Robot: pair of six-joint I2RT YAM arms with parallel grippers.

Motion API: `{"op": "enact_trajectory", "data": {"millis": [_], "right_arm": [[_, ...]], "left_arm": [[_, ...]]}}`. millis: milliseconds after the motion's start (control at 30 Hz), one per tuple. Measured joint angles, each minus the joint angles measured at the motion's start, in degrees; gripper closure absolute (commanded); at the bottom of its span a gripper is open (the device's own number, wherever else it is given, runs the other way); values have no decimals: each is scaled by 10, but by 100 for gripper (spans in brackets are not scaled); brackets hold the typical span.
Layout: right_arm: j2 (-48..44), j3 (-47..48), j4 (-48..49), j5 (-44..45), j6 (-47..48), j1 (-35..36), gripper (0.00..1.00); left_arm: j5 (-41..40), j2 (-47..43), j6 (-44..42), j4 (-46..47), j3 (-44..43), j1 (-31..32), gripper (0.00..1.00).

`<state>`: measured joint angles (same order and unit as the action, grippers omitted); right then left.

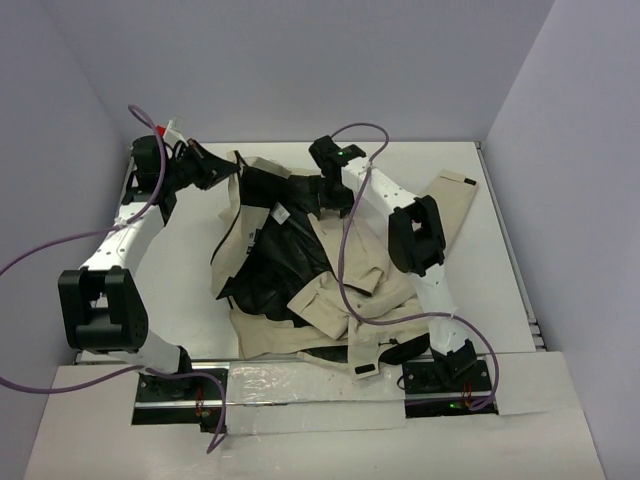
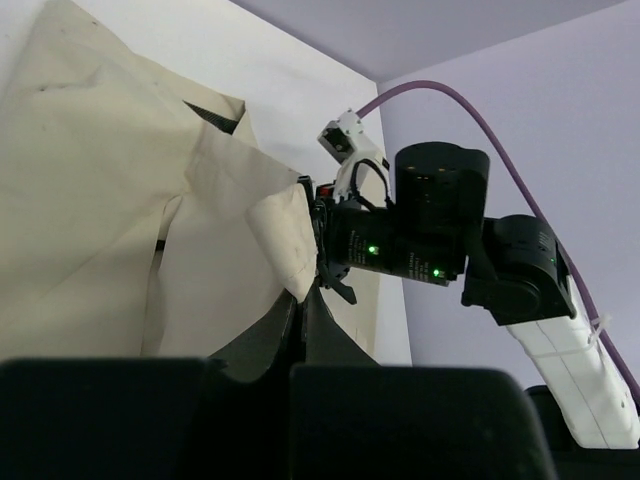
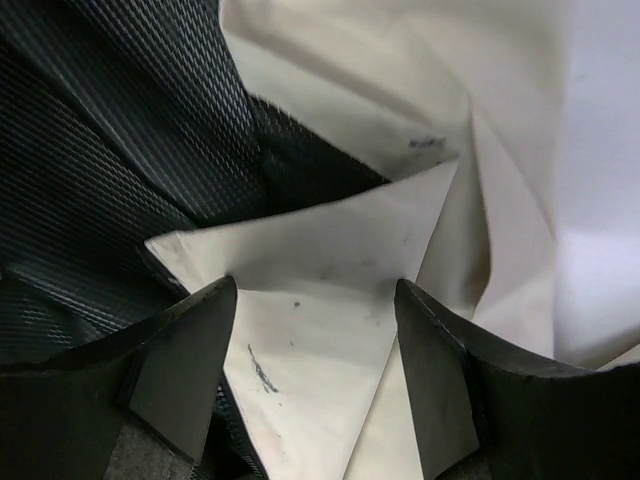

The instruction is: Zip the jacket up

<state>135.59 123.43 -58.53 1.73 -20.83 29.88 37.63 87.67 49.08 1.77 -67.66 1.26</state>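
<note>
Jacket (image 1: 290, 335) crumpled, unzipped. Left gripper (image 2: 300, 308) pinches its far-left edge. Right gripper (image 3: 312, 340) is spread wide over a beige fold, far middle.

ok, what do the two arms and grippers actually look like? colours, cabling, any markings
The left arm and right arm both have white links between bulky black joint housings. A purple cable loops loosely along each. The right gripper has matte black, wedge-shaped fingers; the left gripper is black too. Green lights glow on the right arm's wrist housing. No printed markings are visible.
</note>
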Motion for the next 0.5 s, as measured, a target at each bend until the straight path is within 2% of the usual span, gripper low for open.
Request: {"op": "enact_trajectory", "data": {"millis": [333, 500], "right_arm": [[0, -27, 30, -18, 3, 40, 31], [0, -27, 41, -19, 3, 50, 41]], "left_arm": [[1, -13, -2, -5, 12, 0, 100], [1, -14, -2, -6, 23, 0, 100]]}}
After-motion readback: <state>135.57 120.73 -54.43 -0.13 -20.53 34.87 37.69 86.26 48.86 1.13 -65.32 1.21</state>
